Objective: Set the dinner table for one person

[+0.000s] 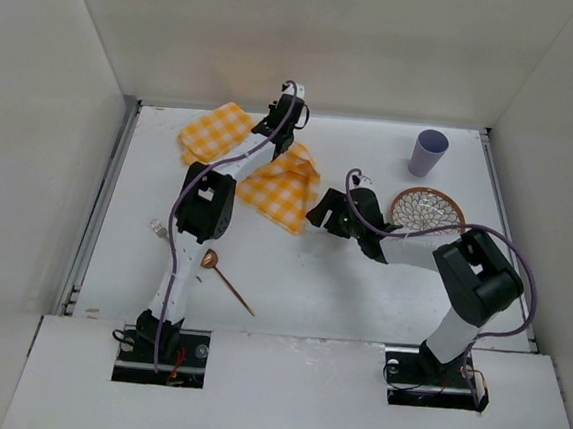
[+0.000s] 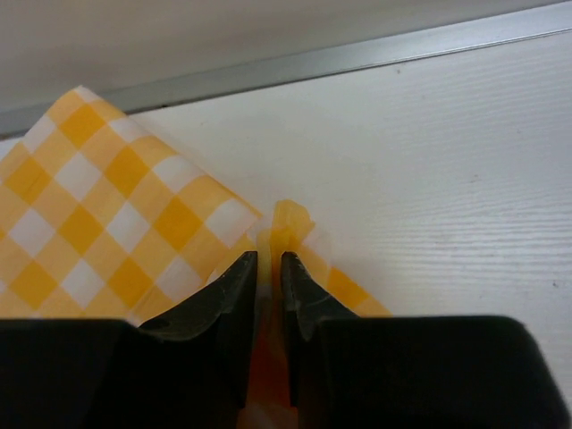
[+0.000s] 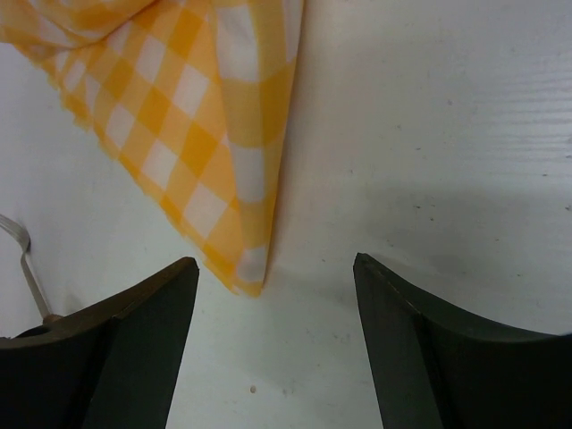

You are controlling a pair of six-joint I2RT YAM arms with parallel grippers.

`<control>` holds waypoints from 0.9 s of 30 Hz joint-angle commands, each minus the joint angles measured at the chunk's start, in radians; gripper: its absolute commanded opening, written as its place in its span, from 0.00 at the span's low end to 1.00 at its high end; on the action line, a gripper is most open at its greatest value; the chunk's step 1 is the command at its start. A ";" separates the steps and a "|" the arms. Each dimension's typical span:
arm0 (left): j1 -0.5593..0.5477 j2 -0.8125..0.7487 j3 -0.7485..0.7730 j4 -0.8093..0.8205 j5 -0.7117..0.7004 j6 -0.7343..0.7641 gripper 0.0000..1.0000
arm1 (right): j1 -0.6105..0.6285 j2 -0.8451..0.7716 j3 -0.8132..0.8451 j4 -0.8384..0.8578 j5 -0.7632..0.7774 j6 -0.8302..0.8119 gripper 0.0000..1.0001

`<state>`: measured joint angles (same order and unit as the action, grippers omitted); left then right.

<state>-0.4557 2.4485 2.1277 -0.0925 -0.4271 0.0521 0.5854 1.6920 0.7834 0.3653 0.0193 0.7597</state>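
Table (image 1: 360,291): white, flat, beneath everything, reaching from the arm bases to the far wall.
Cloth (image 1: 283,190): yellow and white checks, on the far left-centre of table, bunched in two lobes.
Left gripper (image 2: 269,261): jaws almost pressed together, pinching a thin raised fold of cloth, near the far metal rail.
Right gripper (image 3: 274,263): jaws spread wide, holding nothing, low over table, just beside the near corner of cloth.
Cup (image 1: 428,153): lilac, upright, far right.
Plate (image 1: 426,209): patterned, brown rim, just nearer than cup.
Spoon (image 1: 223,276): copper colour, lying beside left arm.
Fork (image 1: 158,229): silver, left of left arm, partly hidden.
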 commanded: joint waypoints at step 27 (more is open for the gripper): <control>0.169 -0.482 -0.282 0.137 -0.015 -0.300 0.11 | -0.043 0.051 0.647 -0.397 0.299 -0.302 0.06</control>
<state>-0.3275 2.0006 1.6707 0.0277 -0.4305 -0.1864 0.5858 1.8236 1.1770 0.0502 0.1127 0.6643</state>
